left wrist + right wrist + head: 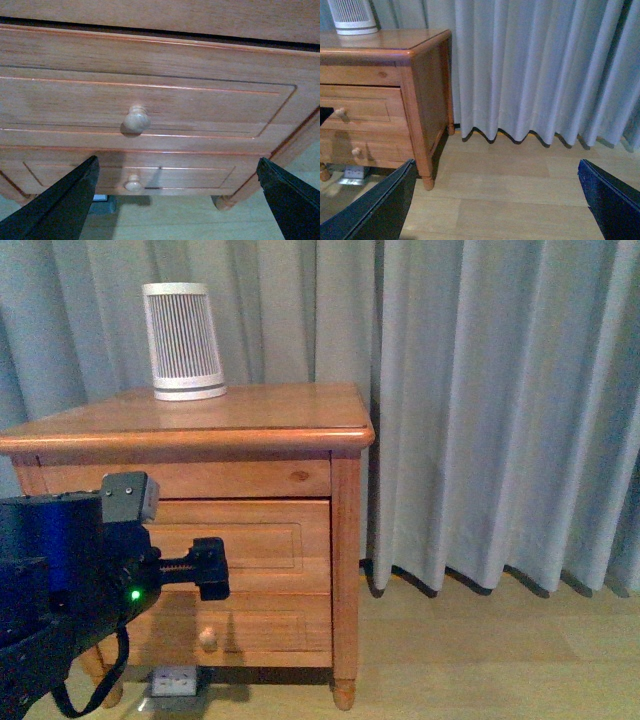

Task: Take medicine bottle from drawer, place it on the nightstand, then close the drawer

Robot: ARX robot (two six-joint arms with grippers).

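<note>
Drawer (200,107) is shut, front flush w/ the nightstand (250,420), so the medicine bottle isn't visible in any view; prob. inside, behind the knob (136,119). Everything hinges on that knob.

L gripper (211,570) sits right in front of the knob, fingers (65,205) spread wide, holding nothing. Knob lies straight ahead of the jaws, not yet between them. There's a clear gap to both fingers, and it's closer to one than the other, so not quite centred. Knob's stem points out of the drawer front toward the gripper, which is also the pull axis.

Next move, as I read it: ease fwd onto the knob, centre, clamp, pull straight back. Lower knob (133,183) is directly below the knob; don't drop onto that one.

R gripper (496,165) is well away from the knob, facing floor (520,200) and curtain (530,70), also spread wide and empty. L is clearly the nearer arm. White ribbed cylinder (183,340) stands on the nightstand top, above the knob.
</note>
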